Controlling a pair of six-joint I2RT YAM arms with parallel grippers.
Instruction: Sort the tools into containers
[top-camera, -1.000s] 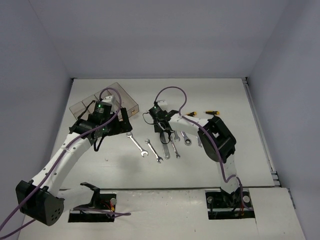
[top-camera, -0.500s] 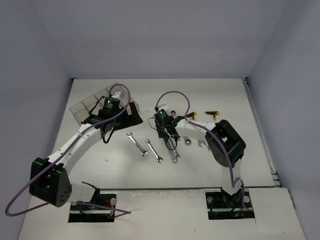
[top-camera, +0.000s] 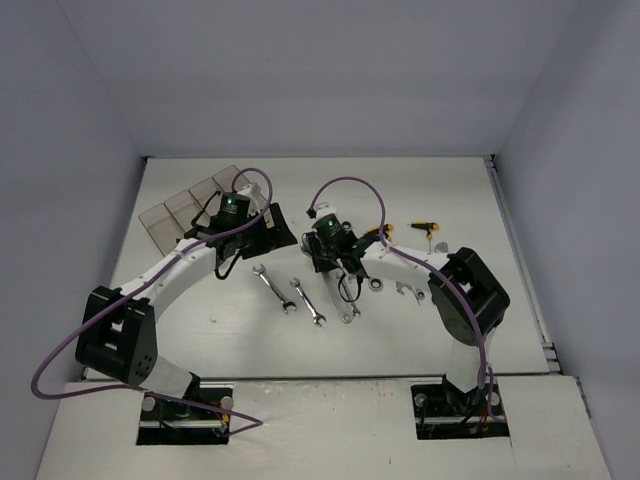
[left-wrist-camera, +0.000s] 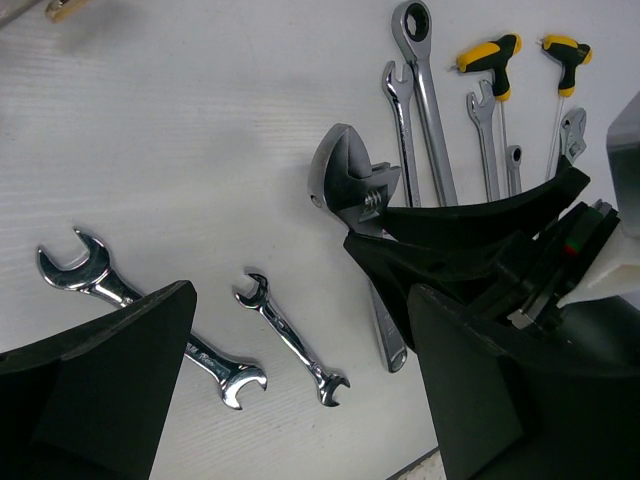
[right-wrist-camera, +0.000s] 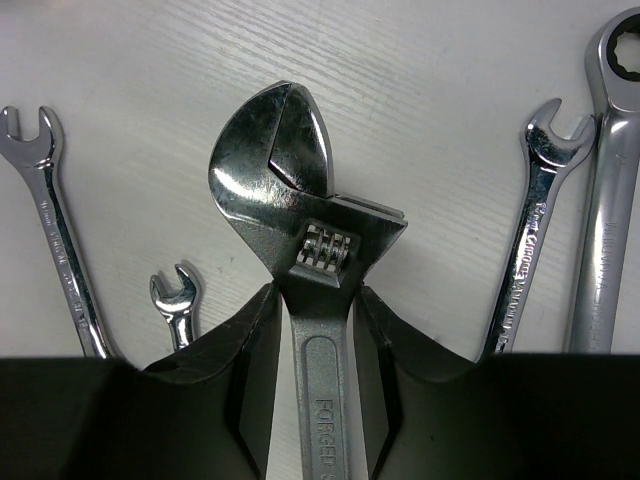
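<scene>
The containers (top-camera: 190, 205), four joined clear smoky bins, stand at the back left. My right gripper (top-camera: 341, 280) (right-wrist-camera: 315, 292) is shut on the handle of a steel adjustable wrench (right-wrist-camera: 300, 230) (top-camera: 349, 308), just below its head and low over the table. The wrench also shows in the left wrist view (left-wrist-camera: 345, 180). My left gripper (top-camera: 275, 235) (left-wrist-camera: 300, 300) is open wide and empty. It hangs right of the bins, above a large open-end wrench (left-wrist-camera: 85, 275) (top-camera: 272, 285) and a small one (left-wrist-camera: 290, 340) (top-camera: 307, 301).
Right of the held wrench lie a combination wrench (right-wrist-camera: 530, 230), a ratchet wrench (right-wrist-camera: 610, 150) (left-wrist-camera: 425, 90) and smaller wrenches. Two yellow T-handle drivers (top-camera: 381, 230) (top-camera: 425, 226) lie further right. The two grippers are close together mid-table.
My left gripper has moved a little right, towards the right gripper. My right gripper has risen a little, and the adjustable wrench has moved with it.
</scene>
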